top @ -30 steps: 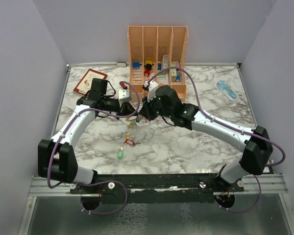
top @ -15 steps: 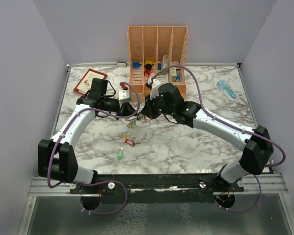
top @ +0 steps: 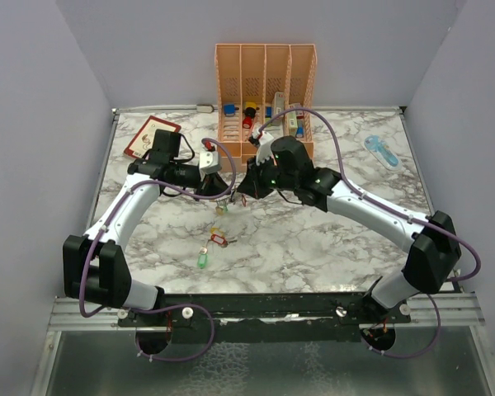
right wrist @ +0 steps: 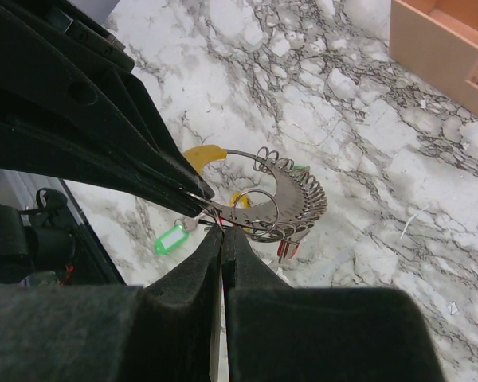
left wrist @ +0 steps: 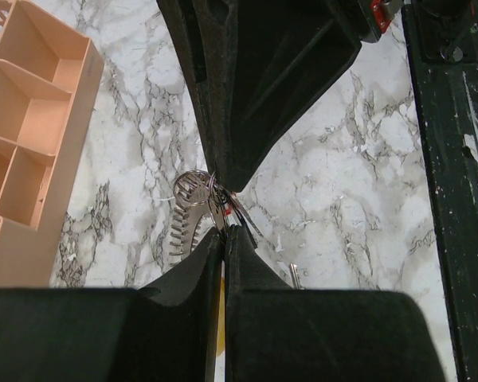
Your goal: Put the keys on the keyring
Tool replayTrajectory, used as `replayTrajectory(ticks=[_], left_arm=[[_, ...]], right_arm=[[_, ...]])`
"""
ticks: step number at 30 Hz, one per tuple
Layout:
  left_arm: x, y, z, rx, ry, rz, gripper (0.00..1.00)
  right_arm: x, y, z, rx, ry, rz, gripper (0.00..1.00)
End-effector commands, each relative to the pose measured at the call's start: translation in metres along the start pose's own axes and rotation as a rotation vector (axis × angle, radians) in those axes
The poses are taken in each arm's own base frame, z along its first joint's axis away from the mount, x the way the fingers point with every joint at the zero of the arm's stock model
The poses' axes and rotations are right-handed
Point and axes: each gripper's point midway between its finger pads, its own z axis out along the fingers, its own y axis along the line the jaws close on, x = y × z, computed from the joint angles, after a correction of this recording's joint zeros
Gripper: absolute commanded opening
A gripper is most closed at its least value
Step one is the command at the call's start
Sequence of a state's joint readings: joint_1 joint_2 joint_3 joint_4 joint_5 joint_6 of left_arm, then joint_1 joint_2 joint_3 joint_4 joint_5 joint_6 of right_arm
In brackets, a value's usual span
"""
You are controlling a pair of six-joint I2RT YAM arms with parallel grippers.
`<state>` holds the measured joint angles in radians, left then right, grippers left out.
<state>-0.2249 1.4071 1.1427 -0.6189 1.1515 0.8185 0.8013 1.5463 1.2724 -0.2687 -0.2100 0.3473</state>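
Left gripper (left wrist: 223, 231): clamped shut on the keyring (right wrist: 303, 203), which is held well above the table (top: 355, 247).
Right gripper (right wrist: 221, 229): also clamped shut on it.
Changed: little; ring's stayed at about the same height over the last second.
Meaning: red-tagged key (top: 219, 239) and green-tagged key (top: 202, 260) are left lying nearby, probably unthreaded.

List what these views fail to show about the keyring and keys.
- Top external: the keyring is too small, and the left gripper and right gripper crowd over it.
- Left wrist: the left gripper's own fingers cover whatever hangs below the keyring; tags cannot be counted.
- Right wrist: the red tag is mostly behind the right gripper's finger; how many keys are threaded is unclear.
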Motion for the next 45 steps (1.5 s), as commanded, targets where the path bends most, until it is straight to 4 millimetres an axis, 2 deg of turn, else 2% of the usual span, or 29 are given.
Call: replayTrajectory(ticks=[1,14,30,45], left_arm=[[-0.026,-0.010,-0.001,0.055,-0.068,0.060,0.00],[-0.035,-0.008,-0.002,0.055,-0.079,0.084,0.00],[-0.032,-0.001,-0.001,0.031,-0.073,0.082,0.00],[-0.037,0.002,0.000,0.029,-0.091,0.076,0.00]], right_arm=[[0.008,-0.007,0.008,-0.013,0.039,0.042,0.01],[0.029,-0.009,0.010,-0.093,0.132,0.176,0.01],[0.035,0.013,0.000,-0.200,0.203,0.277,0.01],[0.046,0.018,-0.003,-0.218,0.248,0.352,0.01]])
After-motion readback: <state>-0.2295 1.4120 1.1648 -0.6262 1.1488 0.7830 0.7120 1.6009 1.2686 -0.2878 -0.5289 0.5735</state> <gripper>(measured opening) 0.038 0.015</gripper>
